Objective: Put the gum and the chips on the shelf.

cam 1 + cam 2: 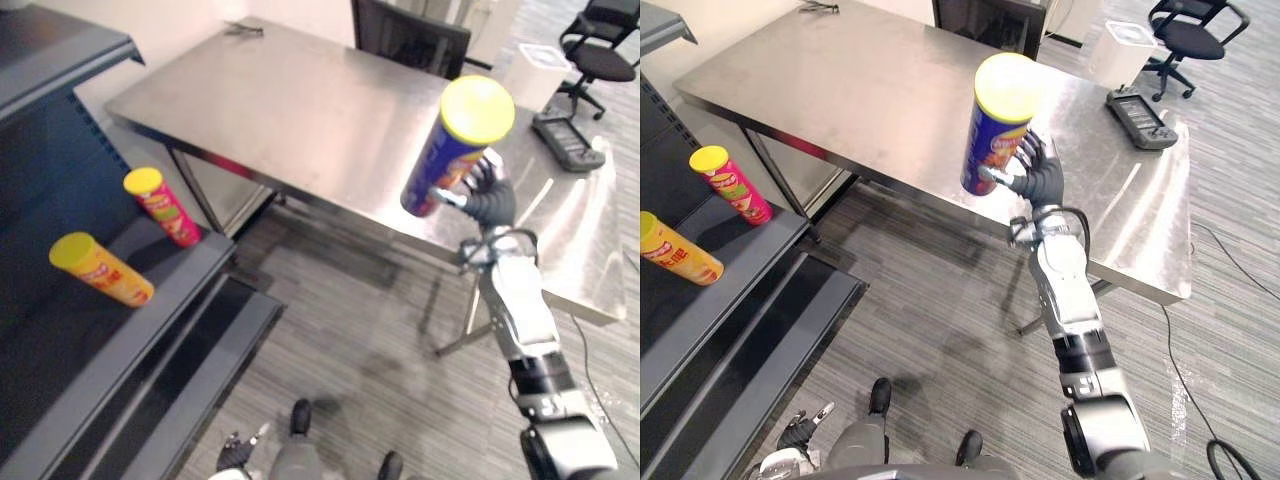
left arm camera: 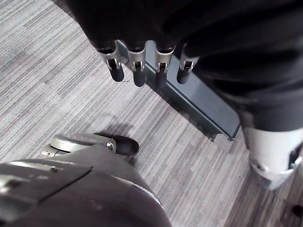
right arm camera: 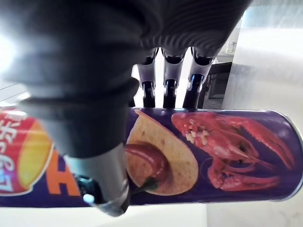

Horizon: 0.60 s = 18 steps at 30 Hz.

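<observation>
My right hand [image 1: 1044, 182] has its fingers curled round the purple chips can [image 1: 996, 128], lifted and tilted near the counter [image 1: 860, 90]. My left hand [image 2: 138, 71] hangs relaxed above the floor [image 2: 47, 94].

brushed steel table [image 1: 300, 110]; glossy chip can [image 3: 213, 156], probably cardboard; matt metal shelf [image 1: 95, 335].

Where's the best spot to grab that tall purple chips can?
Probably round the middle of its body, coming in from the side. The purple can is a long smooth tube, likely too wide at its yellow lid to pinch from above. The right hand holds it so, fingers curled round one side, thumb on the other.
</observation>
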Tool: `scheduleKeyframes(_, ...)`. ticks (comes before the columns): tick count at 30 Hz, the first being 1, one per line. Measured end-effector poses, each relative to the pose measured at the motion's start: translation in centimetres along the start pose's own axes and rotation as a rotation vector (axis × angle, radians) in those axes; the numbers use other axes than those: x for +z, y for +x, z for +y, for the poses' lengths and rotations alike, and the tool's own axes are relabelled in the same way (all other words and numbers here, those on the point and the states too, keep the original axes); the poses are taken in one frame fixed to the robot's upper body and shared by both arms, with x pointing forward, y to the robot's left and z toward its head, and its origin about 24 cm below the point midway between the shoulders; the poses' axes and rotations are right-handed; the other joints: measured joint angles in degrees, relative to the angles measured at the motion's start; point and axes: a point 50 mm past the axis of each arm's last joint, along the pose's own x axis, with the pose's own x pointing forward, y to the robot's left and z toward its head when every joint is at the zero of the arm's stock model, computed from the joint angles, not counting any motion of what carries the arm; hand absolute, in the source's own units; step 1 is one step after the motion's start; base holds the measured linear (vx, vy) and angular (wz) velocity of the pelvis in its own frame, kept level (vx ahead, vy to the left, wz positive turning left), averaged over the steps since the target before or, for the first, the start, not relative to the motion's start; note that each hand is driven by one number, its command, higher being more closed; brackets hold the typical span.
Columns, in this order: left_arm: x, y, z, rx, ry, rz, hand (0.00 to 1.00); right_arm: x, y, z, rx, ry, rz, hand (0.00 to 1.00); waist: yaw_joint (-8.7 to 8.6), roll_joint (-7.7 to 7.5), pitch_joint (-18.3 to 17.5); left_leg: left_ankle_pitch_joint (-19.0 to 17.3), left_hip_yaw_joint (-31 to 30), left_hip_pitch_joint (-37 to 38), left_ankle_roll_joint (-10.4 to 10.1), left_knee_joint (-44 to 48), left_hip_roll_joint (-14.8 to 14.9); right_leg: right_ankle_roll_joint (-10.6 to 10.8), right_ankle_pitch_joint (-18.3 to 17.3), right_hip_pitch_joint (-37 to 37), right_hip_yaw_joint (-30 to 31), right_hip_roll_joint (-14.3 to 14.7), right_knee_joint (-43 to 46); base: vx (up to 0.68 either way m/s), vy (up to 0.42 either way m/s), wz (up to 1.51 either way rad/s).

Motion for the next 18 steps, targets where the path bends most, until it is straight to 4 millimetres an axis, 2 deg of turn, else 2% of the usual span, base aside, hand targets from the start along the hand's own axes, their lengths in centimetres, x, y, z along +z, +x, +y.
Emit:
scheduleKeyframes(4, -1.3, -0.4, 0.4, -0.006, 0.035, 0.032, 0.0, 0.4, -2.8, -1.3, -0.019, -0.004, -0.008, 1.0, -1.46, 0.01, -2.3, -0.3, 0.2, 0.3, -0.2, -0.1, 0.0, 0.0, 0.0, 0.0, 0.3, 0.0, -0.1, 0.0, -0.003, -0.03)
scheduleKeyframes(6, -1.6, -0.5, 0.5, -0.006, 0.041, 0.038, 0.0, 0.4, -3.6, -1.8, -0.033, 0.012, -0.008, 1.0, -1.79, -0.01, -2.7, -0.4, 0.3, 0.6, -0.2, -0.1, 0.0, 0.0, 0.0, 0.2, 0.5, 0.0, -0.1, 0.0, -0.007, -0.07)
scheduleKeyframes(7, -1.9, -0.6, 0.6, -0.004, 0.042, 0.046, 0.0, 0.3, -4.0, -1.9, -0.031, 0.014, -0.003, 1.0, -2.55, -0.01, -2.9, -0.5, 0.6, 0.8, -0.3, -0.1, 0.1, 0.0, 0.0, 0.2, 0.8, 0.0, -0.1, -0.01, -0.005, -0.1)
scheduleKeyframes(10, -2.2, -0.7, 0.7, -0.003, 0.043, 0.054, 0.0, 0.2, -5.3, -2.5, -0.05, 0.015, 0.009, 1.0, -2.79, 0.06, -3.0, -0.8, 1.4, 1.1, -0.5, -0.2, 0.2, 0.0, 0.0, 0.1, 1.6, 0.0, -0.1, 0.0, -0.003, -0.13)
scheduleKeyframes(14, -2.6, -0.9, 0.8, -0.005, 0.064, 0.065, 0.0, -1.0, -7.7, -3.4, -0.104, 0.027, 0.08, 1.0, -3.25, 0.27, -4.1, -1.2, 1.8, 1.7, -0.5, -0.2, 0.1, 0.0, 0.0, 0.3, 1.9, -0.2, 0.0, 0.0, -0.002, -0.05)
scheduleKeyframes(18, -2.8, -0.9, 0.8, -0.008, 0.085, 0.068, 0.0, -1.5, -8.9, -3.4, -0.122, 0.061, 0.117, 1.0, -4.04, 0.83, -4.7, -1.3, 1.7, 2.0, -0.6, 0.0, 0.0, -0.4, -0.6, 0.0, 1.9, -0.5, 1.6, 0.01, 0.0, 0.0)
